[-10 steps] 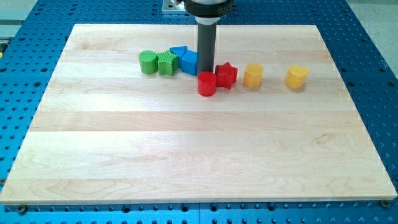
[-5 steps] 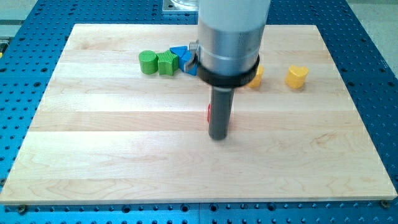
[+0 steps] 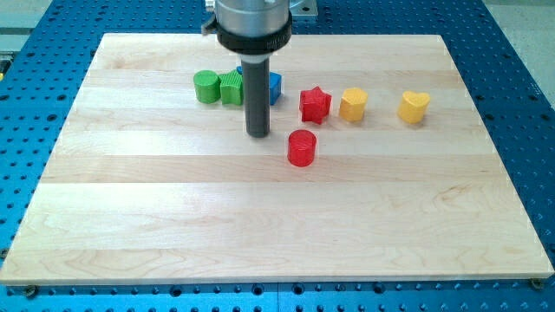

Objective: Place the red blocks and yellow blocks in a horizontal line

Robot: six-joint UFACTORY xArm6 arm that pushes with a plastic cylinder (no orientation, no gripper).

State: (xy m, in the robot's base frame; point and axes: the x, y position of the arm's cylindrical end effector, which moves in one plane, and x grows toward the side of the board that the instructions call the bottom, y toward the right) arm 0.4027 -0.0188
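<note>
My tip [image 3: 257, 134] rests on the wooden bench [image 3: 173, 217], at about 10 o'clock from the red cylinder [image 3: 301, 148] and near it but not touching. There is no pincer on this arm, only the straight dark rod, so nothing is gripped. The red cylinder stands alone, at about 7 o'clock from the red star block [image 3: 315, 105] and apart from it. Running toward 3 o'clock from the red star block are 2 yellow blocks: the nearer yellow block [image 3: 352, 104] sits just beside the star, and the far yellow block [image 3: 414, 107], roughly heart-shaped, lies well apart beyond it. At about 11 o'clock from my tip sit the green cylinder [image 3: 206, 87] and the green block [image 3: 231, 88], touching each other, with a blue block [image 3: 274, 87] partly hidden behind the rod.
</note>
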